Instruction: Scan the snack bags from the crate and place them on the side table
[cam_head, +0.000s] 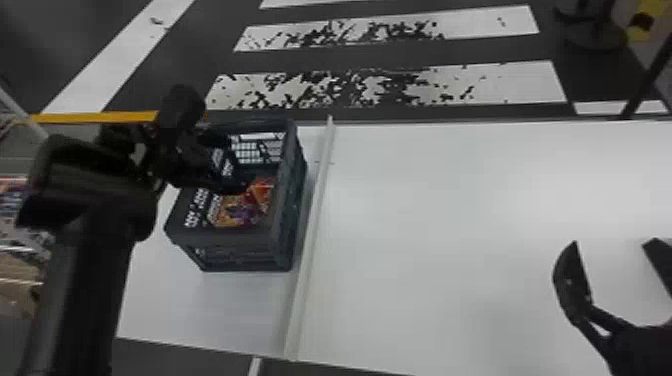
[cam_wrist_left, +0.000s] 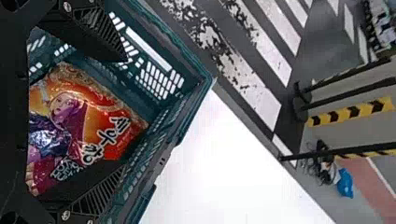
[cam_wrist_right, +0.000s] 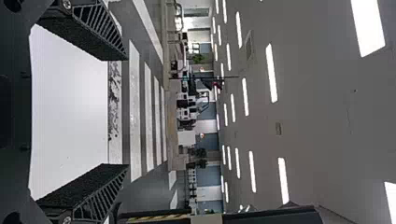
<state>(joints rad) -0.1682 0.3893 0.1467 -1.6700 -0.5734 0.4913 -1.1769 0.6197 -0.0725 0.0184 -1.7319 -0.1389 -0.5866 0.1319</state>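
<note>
The left claw (cam_head: 236, 165) is released, and the crate (cam_head: 235, 234) with a bag (cam_wrist_left: 100, 116) is before it. The right claw (cam_head: 612, 243), also released, has the surface (cam_head: 440, 225) near.

Snack bag (cam_wrist_left: 100, 123), glossy, orange-red, figure-printed: is lying inside the crate (cam_head: 230, 239). Crate, dark, slotted, open-topped: is standing upright, left of centre in the head view.

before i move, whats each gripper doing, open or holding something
Left gripper: open at the crate, fingers apart, the snack bag inside not gripped.
Right gripper: open, nothing between its fingers.
</note>
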